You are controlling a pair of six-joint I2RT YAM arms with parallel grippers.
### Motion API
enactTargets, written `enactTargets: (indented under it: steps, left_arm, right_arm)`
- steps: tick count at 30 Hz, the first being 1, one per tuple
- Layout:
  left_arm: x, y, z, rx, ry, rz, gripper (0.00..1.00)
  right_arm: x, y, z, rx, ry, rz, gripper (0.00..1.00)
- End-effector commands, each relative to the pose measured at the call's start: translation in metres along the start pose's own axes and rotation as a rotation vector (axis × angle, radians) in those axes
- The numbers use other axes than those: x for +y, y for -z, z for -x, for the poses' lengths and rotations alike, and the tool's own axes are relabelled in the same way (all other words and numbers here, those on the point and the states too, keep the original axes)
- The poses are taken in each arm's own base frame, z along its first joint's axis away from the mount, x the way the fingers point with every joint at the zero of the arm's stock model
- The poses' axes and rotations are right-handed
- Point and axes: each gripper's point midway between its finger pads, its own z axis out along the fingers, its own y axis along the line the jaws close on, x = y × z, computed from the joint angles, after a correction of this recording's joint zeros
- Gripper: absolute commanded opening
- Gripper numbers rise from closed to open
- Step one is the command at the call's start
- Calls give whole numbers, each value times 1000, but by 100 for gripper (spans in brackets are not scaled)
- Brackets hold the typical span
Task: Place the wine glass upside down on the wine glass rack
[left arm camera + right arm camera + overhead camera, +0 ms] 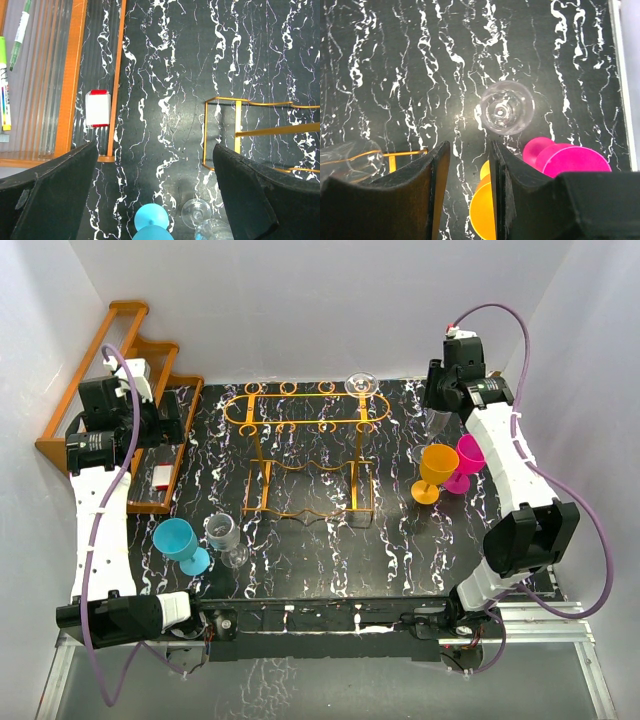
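The orange-gold wine glass rack [300, 455] stands mid-table. One clear wine glass [361, 383] hangs upside down at its far right end, and its bowl shows in the right wrist view. Another clear wine glass [504, 108] stands on the table just beyond my right gripper [469, 147]. That gripper [437, 400] hovers above it with its jaws a narrow gap apart and only table and part of an orange glass showing between them. My left gripper [155, 150] hangs wide open over the table's left side [165, 425], holding nothing.
An orange glass [435, 470] and a magenta glass [465, 460] stand near the right arm. A blue glass [178, 543] and a clear glass [225, 537] stand at front left. The brown wooden stepped rack [130, 350] fills the far left, with a red-and-white box [162, 477] on its lowest step.
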Motion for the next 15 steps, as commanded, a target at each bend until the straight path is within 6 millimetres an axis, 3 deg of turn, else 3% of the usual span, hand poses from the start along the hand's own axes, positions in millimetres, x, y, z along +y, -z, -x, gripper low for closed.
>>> enactTargets:
  steps: [1,15]
  left_arm:
    - [0,6,0,-18,6,0,97]
    - [-4,1,-1,-1,4,-28,97]
  right_arm:
    - [-17,-2,20,-78,3,-94,39]
    - [-27,-41,14,-34,1,-115,39]
